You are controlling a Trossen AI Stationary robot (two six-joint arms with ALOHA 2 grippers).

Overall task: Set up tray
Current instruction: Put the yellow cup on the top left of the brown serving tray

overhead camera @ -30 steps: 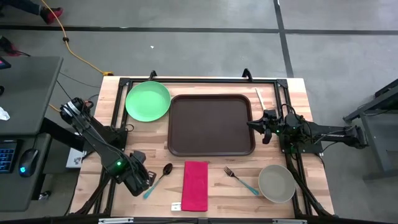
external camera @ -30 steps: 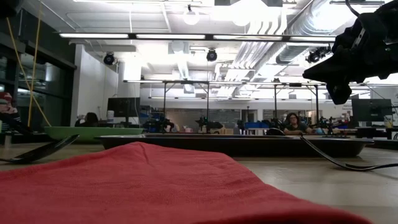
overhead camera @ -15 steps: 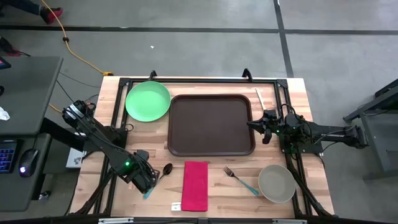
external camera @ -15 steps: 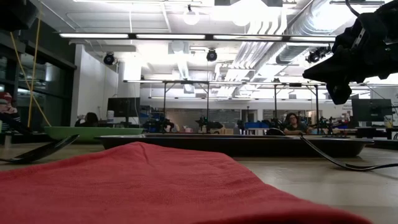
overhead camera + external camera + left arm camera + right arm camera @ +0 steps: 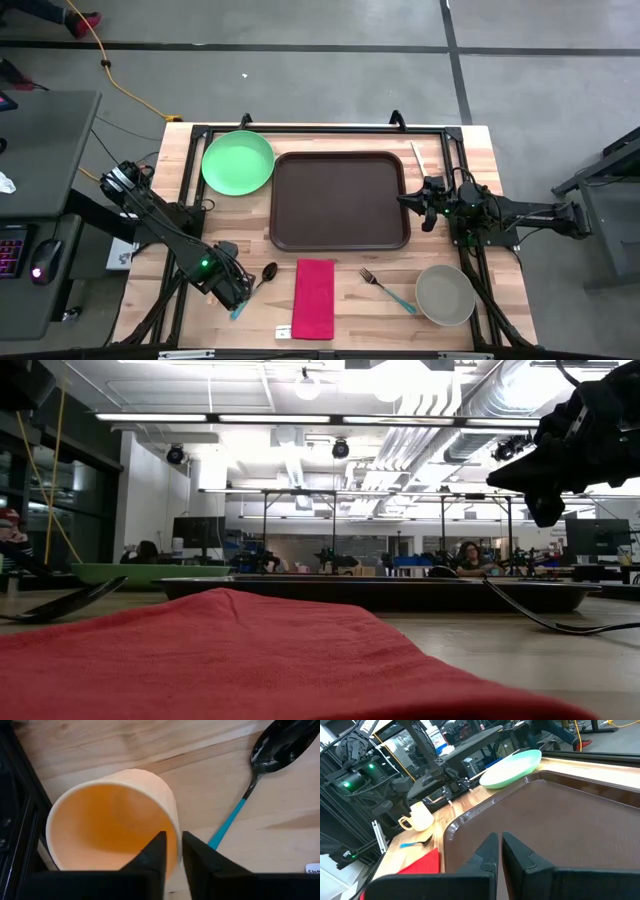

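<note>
Risk first: the left gripper has its jaws closing over the rim of a pale orange cup, one finger inside the wall and one outside, the gap between them now narrow. My judgement is that a grip on a thin rim near the lip is shallow; if the jaws are not fully seated before lifting, the cup could pivot or slip, or be squeezed out of round. The black-bowled spoon with a teal handle lies just beside the cup, so a swing of the cup could knock it across the worktop. Whether the cup is firmly held cannot be told yet. Left arm pose: stretched low across the near-left corner of the worktop, wrist angled down at the cup, beside the red napkin. The right gripper hovers just over the right edge of the tray, jaws fully closed on nothing, arm reaching in level from the right. The tray sits mid-worktop with nothing on it; green plate touching or just beside its left rim, fork and grey bowl near it toward the front right.
</note>
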